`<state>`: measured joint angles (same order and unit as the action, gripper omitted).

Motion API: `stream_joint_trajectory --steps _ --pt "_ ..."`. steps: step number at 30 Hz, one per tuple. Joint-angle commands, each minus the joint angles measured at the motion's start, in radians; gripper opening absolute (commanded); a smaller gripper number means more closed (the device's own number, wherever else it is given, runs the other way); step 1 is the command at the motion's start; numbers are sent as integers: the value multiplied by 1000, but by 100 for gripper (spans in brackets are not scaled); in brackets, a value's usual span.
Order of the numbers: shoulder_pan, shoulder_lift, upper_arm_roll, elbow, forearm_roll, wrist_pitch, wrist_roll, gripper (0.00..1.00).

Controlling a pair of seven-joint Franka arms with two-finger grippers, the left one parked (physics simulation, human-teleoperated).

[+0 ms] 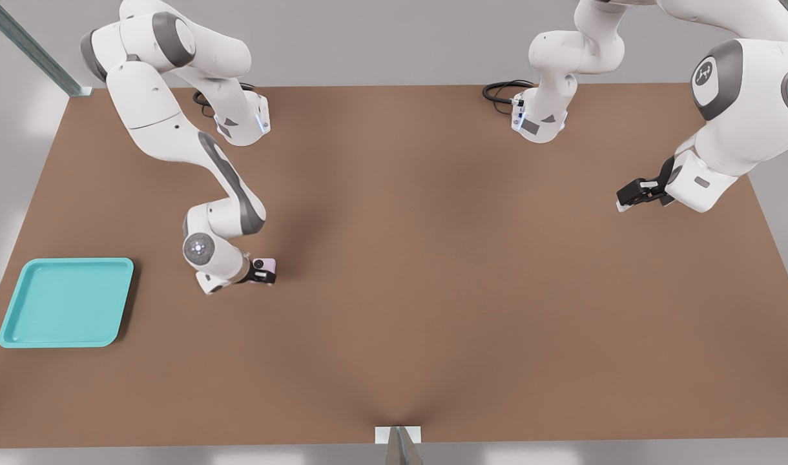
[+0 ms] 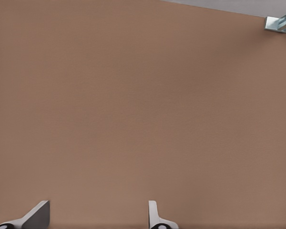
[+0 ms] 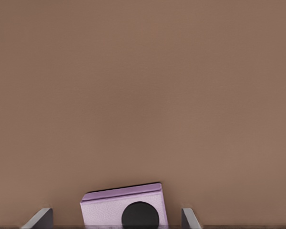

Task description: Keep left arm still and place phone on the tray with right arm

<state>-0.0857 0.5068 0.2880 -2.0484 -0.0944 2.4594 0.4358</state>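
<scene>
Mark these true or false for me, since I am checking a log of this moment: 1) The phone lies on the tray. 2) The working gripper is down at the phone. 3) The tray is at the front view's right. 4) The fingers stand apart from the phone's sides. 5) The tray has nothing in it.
1) False: the phone is on the table, away from the tray.
2) True: the gripper is at the phone.
3) False: the tray is at the front view's left, near the table's edge.
4) True: the right wrist view shows a gap between each of the fingers and the phone.
5) True.
</scene>
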Motion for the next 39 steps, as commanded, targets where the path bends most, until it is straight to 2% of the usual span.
stream_joint_trajectory --steps 1,8,10,14,29,30,31,32,39 --pt "-2 -10 3 -19 -13 27 73 100" --pt "-14 -10 17 -39 -30 33 43 100" --pt "-11 -10 19 -50 -97 30 29 100" --pt "-16 -7 23 -58 -114 32 24 100" --pt "-13 35 25 -56 -116 78 24 100" --pt "-13 35 25 -56 -116 78 24 97" --pt "-13 35 26 -58 -116 78 24 87" --pt "-13 35 26 -56 -116 78 24 84" --pt "-14 39 30 -56 -116 79 24 83"
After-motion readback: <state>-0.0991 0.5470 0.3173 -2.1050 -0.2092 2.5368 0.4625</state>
